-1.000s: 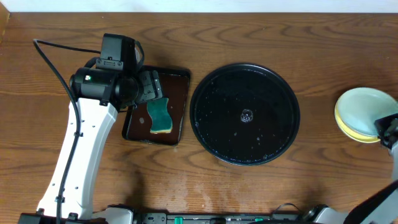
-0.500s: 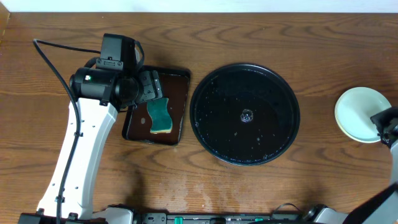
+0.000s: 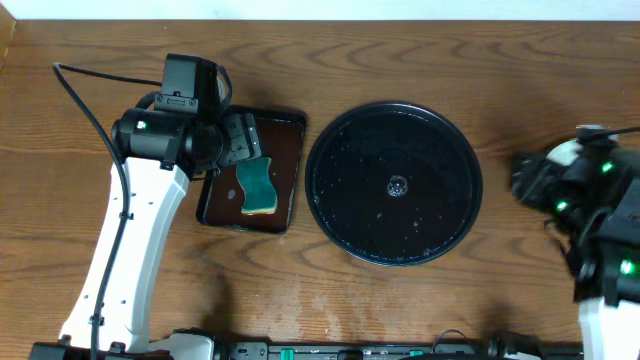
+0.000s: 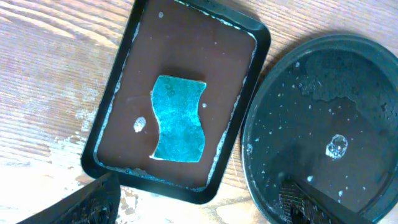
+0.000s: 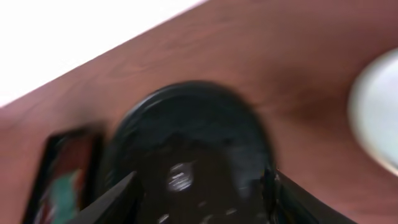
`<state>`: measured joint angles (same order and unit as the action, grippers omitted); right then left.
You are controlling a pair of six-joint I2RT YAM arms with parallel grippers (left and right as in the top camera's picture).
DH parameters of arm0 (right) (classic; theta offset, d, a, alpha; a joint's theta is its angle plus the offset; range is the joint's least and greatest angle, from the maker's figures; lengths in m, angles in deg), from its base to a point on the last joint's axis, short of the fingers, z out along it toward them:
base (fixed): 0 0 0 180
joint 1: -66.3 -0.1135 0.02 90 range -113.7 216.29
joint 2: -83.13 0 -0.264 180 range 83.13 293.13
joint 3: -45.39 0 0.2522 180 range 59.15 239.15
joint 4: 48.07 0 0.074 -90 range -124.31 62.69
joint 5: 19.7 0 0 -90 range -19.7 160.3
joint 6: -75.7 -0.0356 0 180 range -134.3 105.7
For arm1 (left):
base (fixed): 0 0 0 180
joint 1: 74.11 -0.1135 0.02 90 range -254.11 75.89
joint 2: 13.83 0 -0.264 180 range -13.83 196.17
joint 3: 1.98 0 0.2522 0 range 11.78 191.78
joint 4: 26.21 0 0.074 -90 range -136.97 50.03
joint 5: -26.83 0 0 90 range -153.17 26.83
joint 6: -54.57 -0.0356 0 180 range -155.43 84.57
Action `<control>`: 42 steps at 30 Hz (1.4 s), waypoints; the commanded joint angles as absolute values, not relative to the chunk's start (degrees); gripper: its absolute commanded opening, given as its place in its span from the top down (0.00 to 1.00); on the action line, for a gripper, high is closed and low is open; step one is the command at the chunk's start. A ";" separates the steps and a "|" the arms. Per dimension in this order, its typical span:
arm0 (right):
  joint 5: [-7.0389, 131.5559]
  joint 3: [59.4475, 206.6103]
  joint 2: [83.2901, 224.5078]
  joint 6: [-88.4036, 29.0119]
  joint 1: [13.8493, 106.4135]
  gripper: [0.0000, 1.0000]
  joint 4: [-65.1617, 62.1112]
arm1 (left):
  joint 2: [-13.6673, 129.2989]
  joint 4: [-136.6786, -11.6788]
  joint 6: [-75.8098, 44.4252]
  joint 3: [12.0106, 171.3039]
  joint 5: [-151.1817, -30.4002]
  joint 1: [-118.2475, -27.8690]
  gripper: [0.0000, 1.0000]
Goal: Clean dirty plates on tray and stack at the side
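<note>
Plates (image 5: pixel 379 112) show as a pale blur off to the right of the right pincer (image 5: pixel 204 186), outside the black tray (image 5: pixel 186 118), which lies straight ahead of its spread, empty fingers. The left pincer (image 4: pixel 199 196) hangs wide apart over the near rim of the brown tray (image 4: pixel 199 56), with the teal sponge (image 4: pixel 179 118) just ahead.

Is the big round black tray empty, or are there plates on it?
Empty of plates: the black tray shows only scattered water droplets on its glossy surface.

No legible text, label, brand or number — on any surface, in any view.
</note>
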<state>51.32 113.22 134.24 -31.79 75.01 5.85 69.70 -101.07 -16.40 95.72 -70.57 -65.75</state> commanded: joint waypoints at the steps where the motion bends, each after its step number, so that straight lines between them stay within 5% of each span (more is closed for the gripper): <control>1: 46.01 113.78 130.24 -28.34 68.38 0.37 6.46 | 69.65 -101.25 -16.99 96.38 -70.68 -65.97 0.18; 4: 44.06 113.78 127.90 -28.38 63.66 0.27 6.66 | 69.65 -101.25 -16.99 96.38 -70.68 -65.97 0.18; 5: 43.67 113.78 127.44 -28.43 62.35 0.01 6.68 | 69.65 -101.25 -16.99 96.38 -70.68 -65.97 0.18; 19: 44.50 113.78 127.18 -28.28 58.83 0.01 14.83 | 69.65 -101.25 -16.99 96.38 -70.68 -65.97 0.18; 29: 47.63 112.80 115.86 -7.01 58.96 0.01 15.01 | 69.65 -101.25 -16.99 96.38 -70.68 -65.97 0.18; 42: 56.85 86.81 91.09 -5.83 60.47 0.01 4.61 | 69.65 -101.25 -16.99 96.38 -70.68 -65.97 0.18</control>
<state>55.01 91.31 94.50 -7.18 59.90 5.46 69.70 -101.10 -16.40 95.72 -70.55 -65.77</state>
